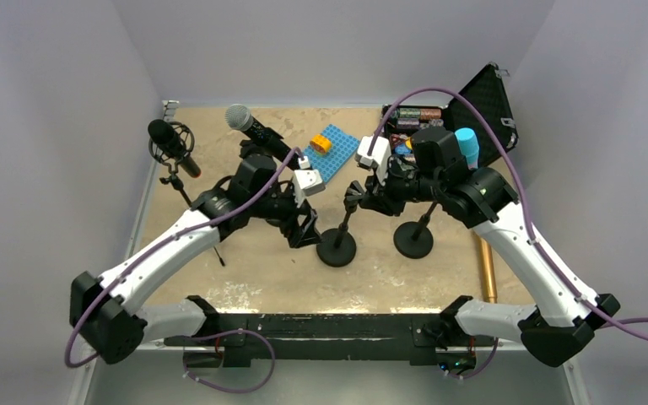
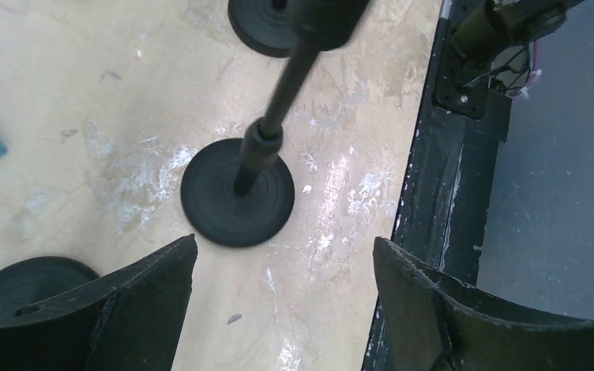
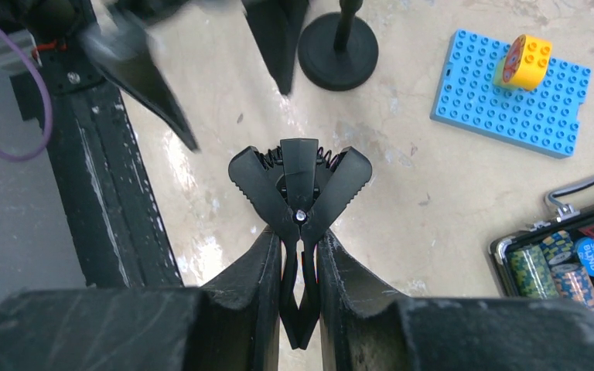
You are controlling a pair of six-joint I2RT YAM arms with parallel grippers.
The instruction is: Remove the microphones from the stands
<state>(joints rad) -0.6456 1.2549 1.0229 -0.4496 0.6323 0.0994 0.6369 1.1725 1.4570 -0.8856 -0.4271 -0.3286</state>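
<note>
Black-bodied and silver-headed, the microphone is showing slantwise from overhead at eleven o'clock of the tan table, apart from the stand. My left claw is hanging at nine o'clock of that stand's base, and my right claw is meeting the stand's top. From my left wrist, my fingers are standing wide apart, holding nothing. From my right wrist, my right claw is pinching tight on the jaws of the stand's black spring clip, whose mouth is shut.
</note>
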